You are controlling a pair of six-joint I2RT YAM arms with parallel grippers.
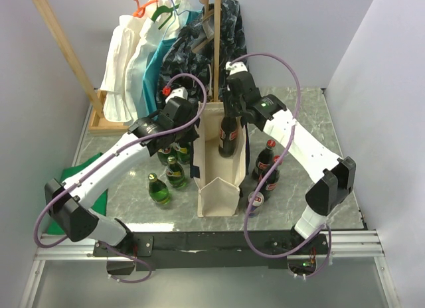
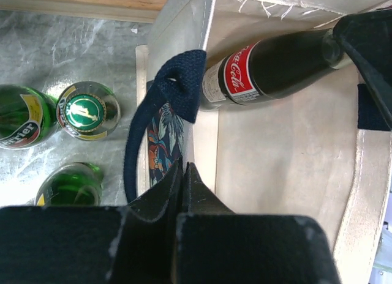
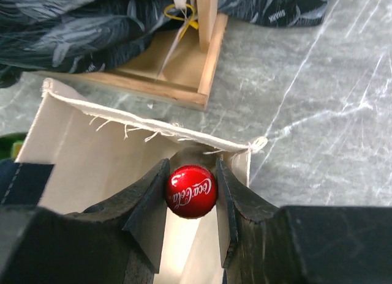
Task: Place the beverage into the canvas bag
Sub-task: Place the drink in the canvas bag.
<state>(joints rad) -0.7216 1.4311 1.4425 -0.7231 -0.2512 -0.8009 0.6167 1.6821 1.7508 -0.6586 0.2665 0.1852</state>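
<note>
Cola bottle (image 1: 228, 137) hangs inside canvas bag (image 1: 216, 188), cap clamped in right gripper (image 3: 191, 192); left gripper (image 2: 185, 174), fully closed, pinches bag's left wall.

Lab booth: plain walls (image 1: 40, 122), bolted robot arms (image 1: 106, 165).

Two white-shelled arms (image 1: 109, 163) with black joints, looping purple cables (image 1: 265, 54), matte black jaws
</note>
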